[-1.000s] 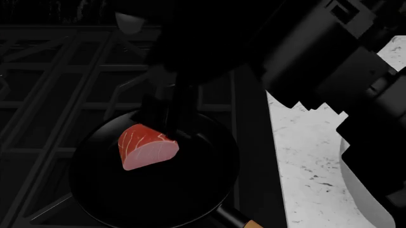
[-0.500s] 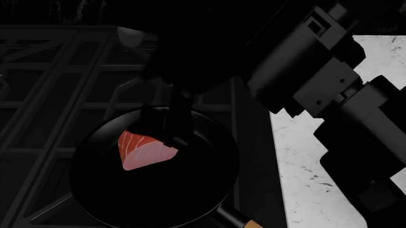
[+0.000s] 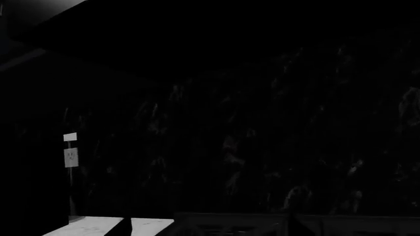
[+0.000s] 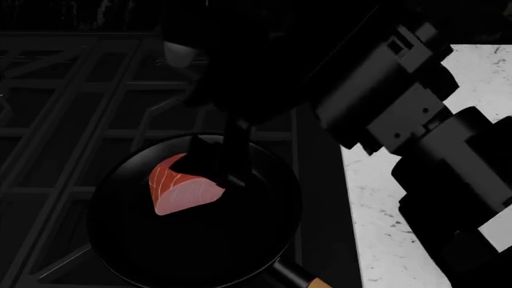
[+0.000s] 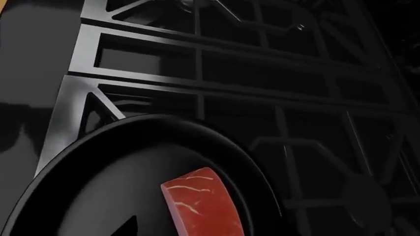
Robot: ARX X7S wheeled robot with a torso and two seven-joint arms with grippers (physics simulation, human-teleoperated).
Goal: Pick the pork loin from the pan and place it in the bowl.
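The pork loin (image 4: pixel 184 187) is seen lying inside the pan (image 4: pixel 160 252), left of the pan's middle and toward its far side, red marbled top up and pale cut face turned toward the near side. The pan is set on the dark stove grates (image 4: pixel 72 108), and its wooden handle (image 4: pixel 316 283) is seen at the near right edge. The right gripper (image 4: pixel 214 161) is lowered from the far right over the meat, its dark fingers (image 4: pixel 228 157) placed at the far right edge of the chunk. Whether they are spread or clenched cannot be told against the black pan. In the right wrist view the pork loin (image 5: pixel 203 204) is shown resting on the pan floor (image 5: pixel 98 187). A white speckled counter (image 4: pixel 384 210) is seen right of the stove. The left gripper's fingertips are shown apart at the bottom edge of the left wrist view.
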